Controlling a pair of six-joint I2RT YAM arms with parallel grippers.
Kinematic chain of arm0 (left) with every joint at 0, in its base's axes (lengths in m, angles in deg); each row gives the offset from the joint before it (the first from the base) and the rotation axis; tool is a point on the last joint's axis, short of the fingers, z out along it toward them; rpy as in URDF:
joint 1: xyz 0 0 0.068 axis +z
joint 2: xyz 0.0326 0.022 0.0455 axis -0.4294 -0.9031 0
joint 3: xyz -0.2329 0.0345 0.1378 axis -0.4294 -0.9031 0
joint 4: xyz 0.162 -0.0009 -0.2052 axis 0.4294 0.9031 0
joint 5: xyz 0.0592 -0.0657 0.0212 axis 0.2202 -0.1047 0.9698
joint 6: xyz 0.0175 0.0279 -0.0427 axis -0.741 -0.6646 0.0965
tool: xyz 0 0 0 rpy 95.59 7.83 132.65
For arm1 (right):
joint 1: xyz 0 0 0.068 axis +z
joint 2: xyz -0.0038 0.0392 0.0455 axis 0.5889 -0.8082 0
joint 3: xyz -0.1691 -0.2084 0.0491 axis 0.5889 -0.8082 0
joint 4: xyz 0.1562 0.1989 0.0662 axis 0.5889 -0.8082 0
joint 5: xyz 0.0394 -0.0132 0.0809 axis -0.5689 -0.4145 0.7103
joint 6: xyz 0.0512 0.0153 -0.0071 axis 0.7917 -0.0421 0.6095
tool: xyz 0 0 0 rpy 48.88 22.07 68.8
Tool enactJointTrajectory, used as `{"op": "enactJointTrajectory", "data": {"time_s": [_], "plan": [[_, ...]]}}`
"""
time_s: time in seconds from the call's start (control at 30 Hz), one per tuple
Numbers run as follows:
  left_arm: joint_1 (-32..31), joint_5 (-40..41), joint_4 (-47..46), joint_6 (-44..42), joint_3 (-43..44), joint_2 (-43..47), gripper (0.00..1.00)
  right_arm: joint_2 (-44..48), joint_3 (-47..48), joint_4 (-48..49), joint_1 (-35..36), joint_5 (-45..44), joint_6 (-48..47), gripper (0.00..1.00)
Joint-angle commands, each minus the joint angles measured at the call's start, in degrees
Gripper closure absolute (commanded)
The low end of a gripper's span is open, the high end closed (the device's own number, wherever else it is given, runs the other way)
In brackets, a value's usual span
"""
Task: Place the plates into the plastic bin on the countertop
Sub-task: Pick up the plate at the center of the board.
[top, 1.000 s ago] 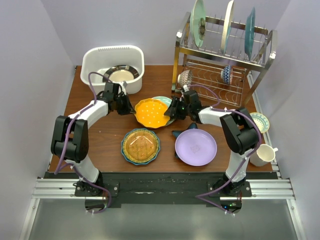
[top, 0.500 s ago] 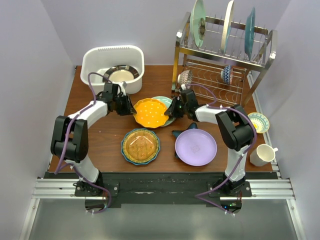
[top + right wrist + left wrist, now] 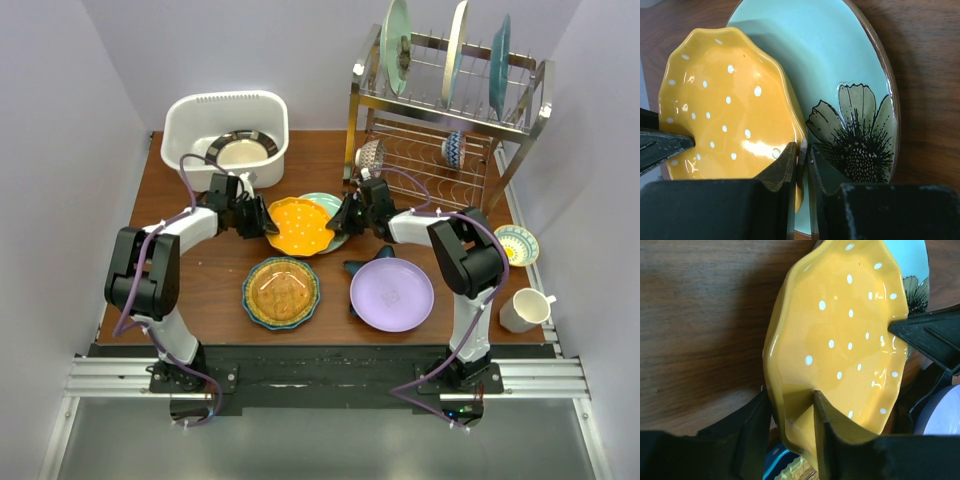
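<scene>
The orange scalloped plate (image 3: 300, 225) with white dots lies tilted on a teal flower plate (image 3: 326, 203) on the countertop (image 3: 200, 280). My left gripper (image 3: 262, 222) stands open astride its left rim (image 3: 787, 400), with one finger over the dish and one outside it. My right gripper (image 3: 346, 218) is shut on the opposite rim (image 3: 801, 150). The white plastic bin (image 3: 180, 135) at the back left holds a black-rimmed cream plate (image 3: 243, 151). An amber plate (image 3: 281, 292) and a lavender plate (image 3: 392, 294) lie in front, the lavender one over a blue star-shaped plate (image 3: 358, 268).
A steel wire dish rack (image 3: 520, 125) at the back right carries upright plates and two small bowls. A patterned bowl (image 3: 520, 243) and a white mug (image 3: 525, 310) stand at the right edge. The bin sits just behind my left arm.
My left gripper's jaws have come apart on the orange plate's left rim. My right gripper has closed on the plate's right rim. The plate has hardly shifted.
</scene>
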Motion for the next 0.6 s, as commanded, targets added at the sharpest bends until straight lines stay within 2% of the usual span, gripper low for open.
{"op": "enactJointTrajectory", "data": {"time_s": [0.0,0.03,0.1,0.23,0.57], "plan": [[-0.5,-3.3,-5.4,2.0,-1.7,0.5,0.69,-1.3,1.0,-0.1,1.7,3.1,-0.1,0.93],[-0.4,-3.3,-5.7,2.5,-1.9,0.6,0.84,-1.3,1.0,-0.1,1.7,3.2,-0.1,0.93],[-0.5,-3.3,-6.0,2.7,-1.9,1.2,0.99,-1.3,1.0,0.0,1.7,3.3,-0.1,0.94],[-0.4,-3.1,-5.2,2.6,-1.3,2.1,1.0,-1.3,0.8,0.0,1.7,3.6,0.3,0.88],[1.0,-3.9,-6.6,3.8,-2.8,6.2,1.0,0.4,-0.3,1.1,1.7,4.6,0.3,0.55]]}}
